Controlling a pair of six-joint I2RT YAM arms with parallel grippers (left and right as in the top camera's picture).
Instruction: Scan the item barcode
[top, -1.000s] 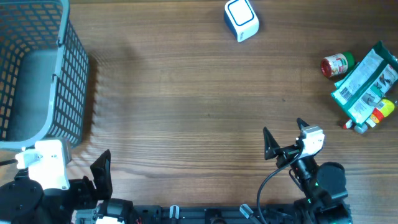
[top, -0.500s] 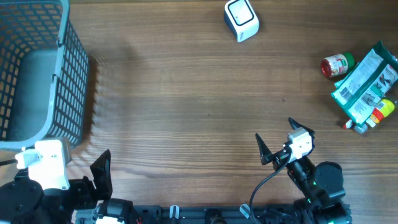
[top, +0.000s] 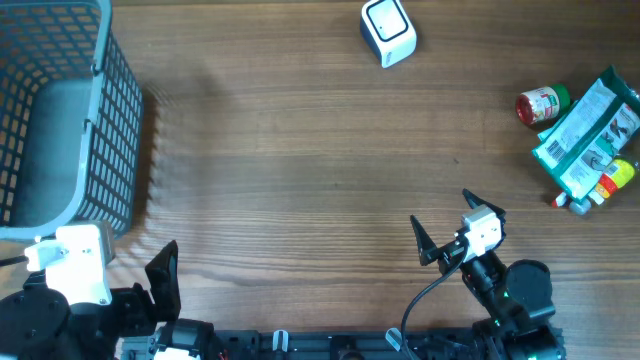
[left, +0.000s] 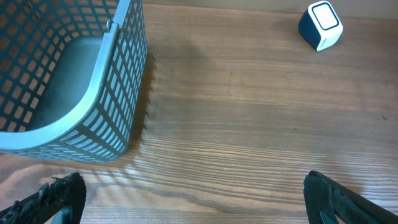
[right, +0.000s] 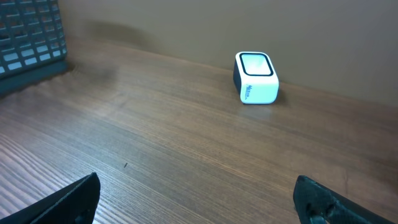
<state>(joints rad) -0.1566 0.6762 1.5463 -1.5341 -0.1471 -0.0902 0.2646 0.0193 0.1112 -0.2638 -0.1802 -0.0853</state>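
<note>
The white and blue scanner (top: 388, 30) stands at the table's far edge, and shows in the left wrist view (left: 320, 25) and the right wrist view (right: 255, 77). The items lie in a cluster at the right edge: a red-labelled jar (top: 541, 103), a green packet (top: 588, 137) and a yellow bottle (top: 612, 178). I cannot make out a barcode on any of them. My right gripper (top: 440, 208) hovers open near the front edge, left of the items, with nothing between its fingers (right: 74, 199). My left gripper (left: 199, 199) is open and holds nothing at the front left.
A grey-blue mesh basket (top: 118, 120) stands at the far left, just beyond my left gripper, with nothing in it that I can see. Bare wooden table (top: 300, 170) stretches between the basket, the scanner and the items.
My right gripper shifted slightly left and turned a little a second ago, then held still. The left arm and all objects stayed put.
</note>
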